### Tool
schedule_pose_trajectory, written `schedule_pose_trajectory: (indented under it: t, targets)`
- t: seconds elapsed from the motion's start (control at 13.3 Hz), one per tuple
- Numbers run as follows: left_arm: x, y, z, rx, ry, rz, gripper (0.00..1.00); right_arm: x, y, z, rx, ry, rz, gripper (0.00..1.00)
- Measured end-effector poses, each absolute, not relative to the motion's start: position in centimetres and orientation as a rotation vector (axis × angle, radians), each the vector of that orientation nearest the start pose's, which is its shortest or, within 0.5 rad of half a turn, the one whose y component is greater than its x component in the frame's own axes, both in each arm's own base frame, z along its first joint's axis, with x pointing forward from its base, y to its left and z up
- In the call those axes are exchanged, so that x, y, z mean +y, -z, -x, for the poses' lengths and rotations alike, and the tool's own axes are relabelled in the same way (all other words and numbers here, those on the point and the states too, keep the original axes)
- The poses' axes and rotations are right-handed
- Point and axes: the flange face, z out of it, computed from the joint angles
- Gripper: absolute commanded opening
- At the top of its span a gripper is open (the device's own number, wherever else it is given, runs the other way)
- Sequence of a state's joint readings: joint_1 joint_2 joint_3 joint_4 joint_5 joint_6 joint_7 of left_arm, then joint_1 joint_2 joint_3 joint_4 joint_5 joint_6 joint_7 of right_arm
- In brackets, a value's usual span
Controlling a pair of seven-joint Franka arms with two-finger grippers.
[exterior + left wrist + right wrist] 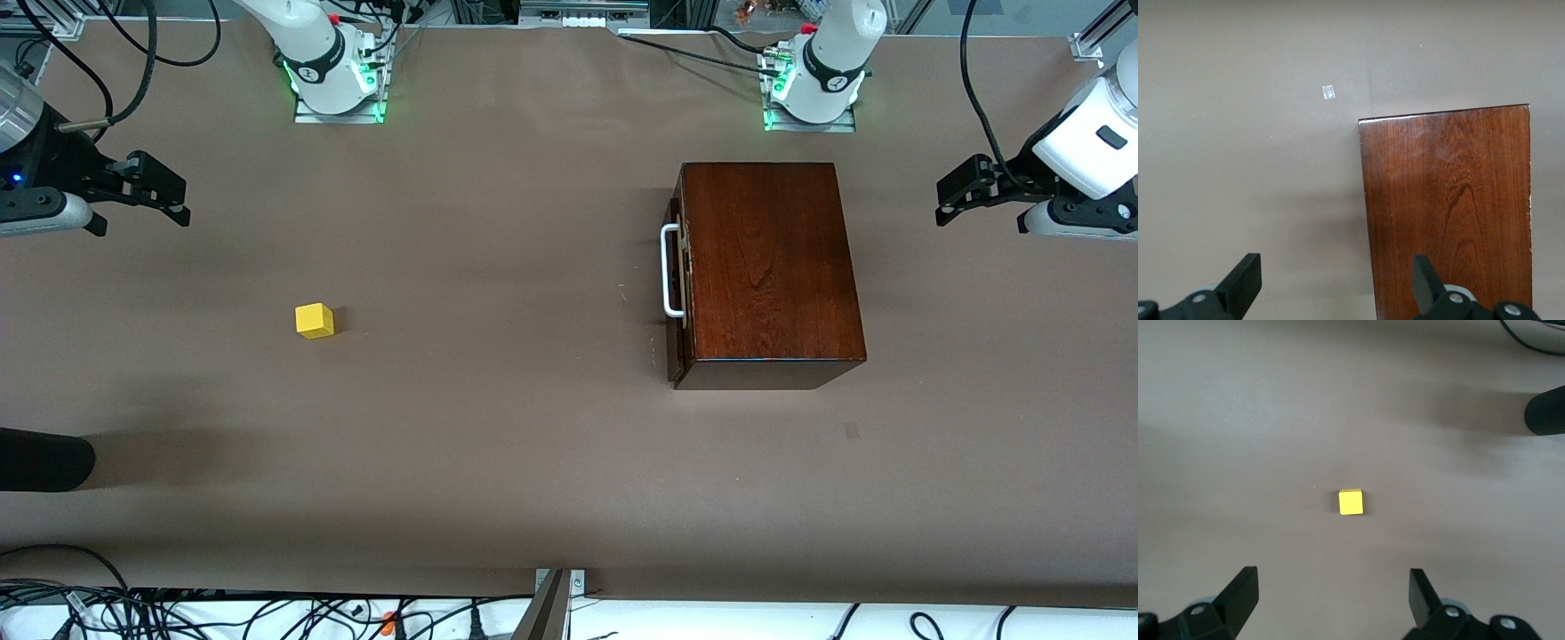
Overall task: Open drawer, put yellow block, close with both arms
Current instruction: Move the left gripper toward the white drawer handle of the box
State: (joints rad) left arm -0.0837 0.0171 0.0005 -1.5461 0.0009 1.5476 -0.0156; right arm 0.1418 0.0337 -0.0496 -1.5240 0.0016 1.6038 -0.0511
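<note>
Two grippers raised and wide open, empty; block and box on the table.

Right gripper [178, 200]: fingers spread, holding nothing, up over the table's edge at the right arm's end; yellow block [315, 321] lies on the table [498, 444] apart from it, toward the middle. Left gripper [949, 197]: fingers spread, empty, over the left arm's end; wooden box [769, 267] stands just beside it, drawer [677, 293] shut, white handle [670, 271] facing the block, well apart.

I see a brown matte table cover [498, 462], a black rounded cylinder [40, 460] at its edge, and a small pale tape square [1329, 93]
</note>
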Motion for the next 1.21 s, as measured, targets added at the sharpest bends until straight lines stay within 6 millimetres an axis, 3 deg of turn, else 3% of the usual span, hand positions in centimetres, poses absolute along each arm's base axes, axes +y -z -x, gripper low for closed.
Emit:
schedule_pose_trajectory:
  t: [0.83,0.98,1.21]
  targets:
    - [-5.2,-62.5,-55.5,0.122,-0.025,3.137,1.00,5.5,-63.1,-56.6,-0.231,0.072,3.131,1.00]
    - [-7.6,-62.5,-55.2,0.151,-0.025,3.136,1.00,5.5,-63.1,-56.6,-0.230,0.072,3.131,1.00]
    - [-14.8,-62.5,-53.7,0.100,-0.026,3.138,1.00,5.4,-63.1,-56.6,-0.226,0.072,3.132,1.00]
